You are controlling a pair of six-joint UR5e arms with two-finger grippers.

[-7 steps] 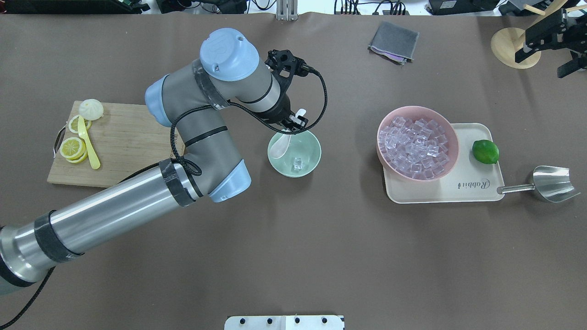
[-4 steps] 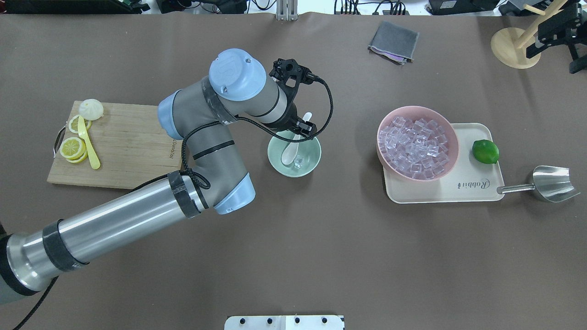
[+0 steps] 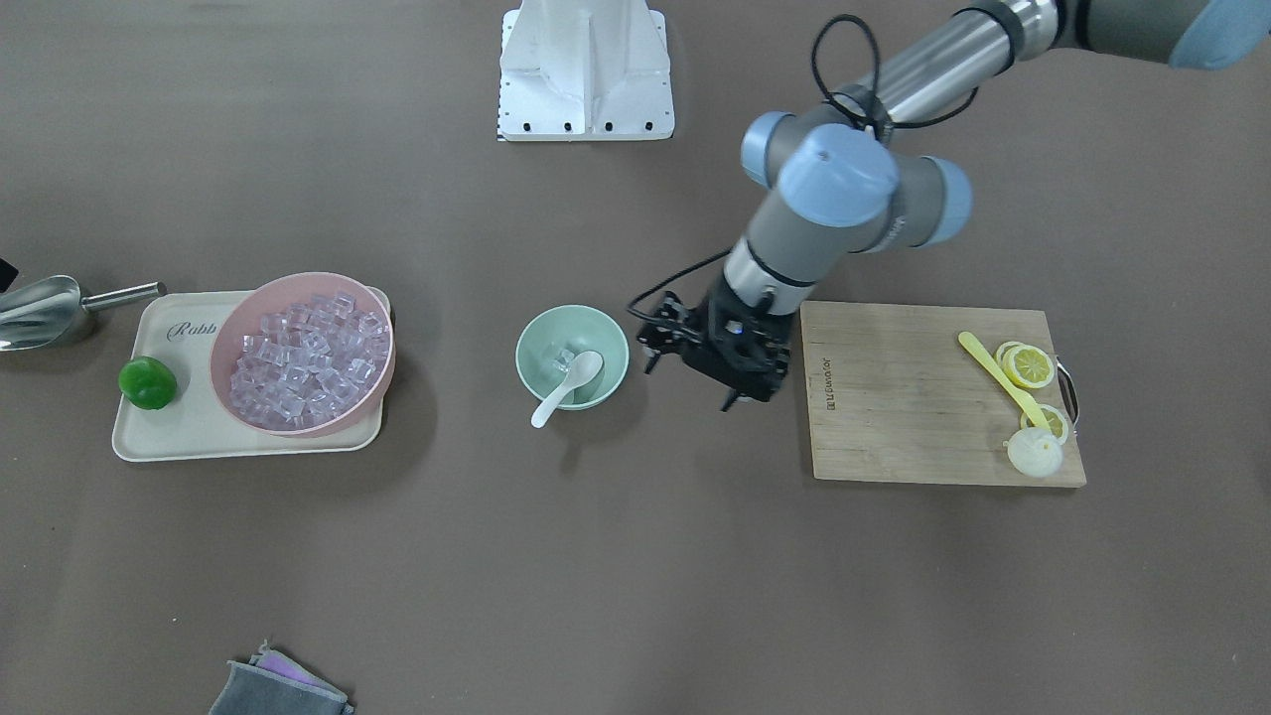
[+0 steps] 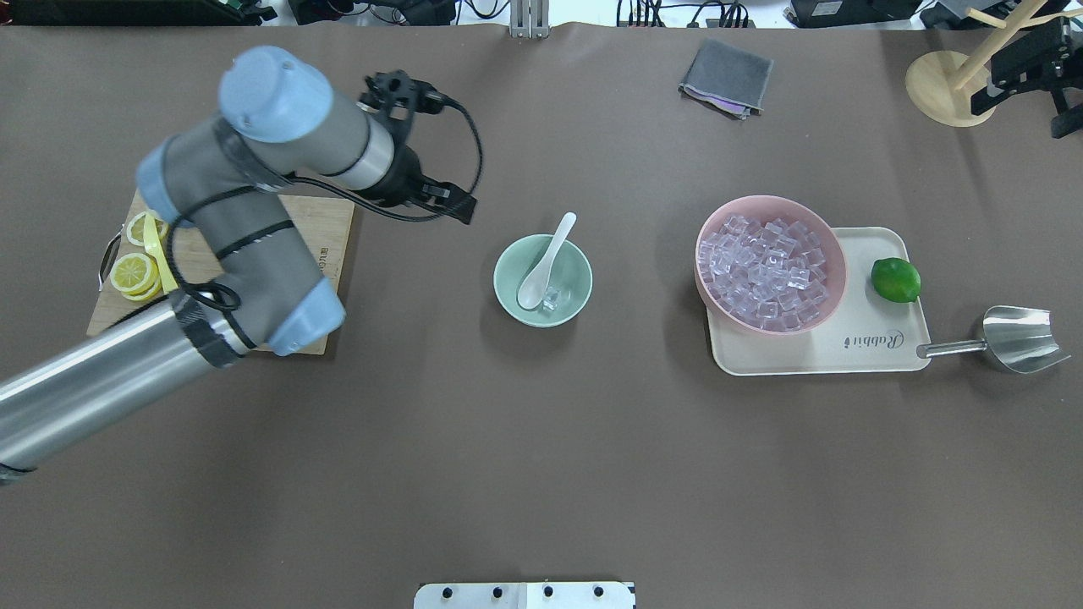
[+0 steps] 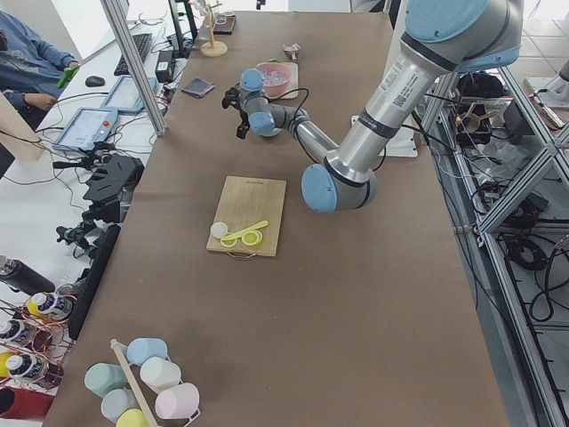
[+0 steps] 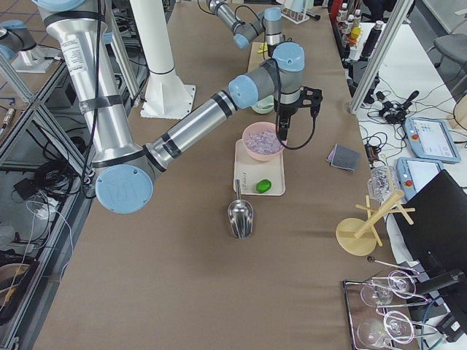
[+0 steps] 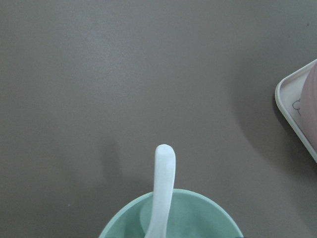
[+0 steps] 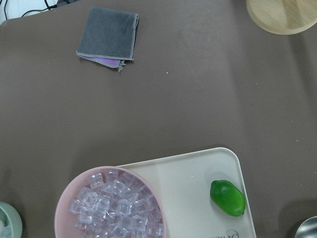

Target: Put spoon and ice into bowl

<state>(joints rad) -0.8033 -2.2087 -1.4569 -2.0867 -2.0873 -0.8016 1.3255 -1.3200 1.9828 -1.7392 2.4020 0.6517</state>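
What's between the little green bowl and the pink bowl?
Nothing but bare brown table between the green bowl and the pink bowl, seen in the overhead view.

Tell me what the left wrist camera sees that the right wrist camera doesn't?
Only the left wrist camera sees the white spoon, its handle sticking up over the rim of the green bowl. Only the right wrist camera sees the gray cloth, the lime, the ice cubes piled in the pink bowl, and a round wooden base. Both see the brown table, a part of the beige tray, an edge of the pink bowl and some of the green bowl, though the right wrist camera catches only a sliver of it in its bottom left corner.
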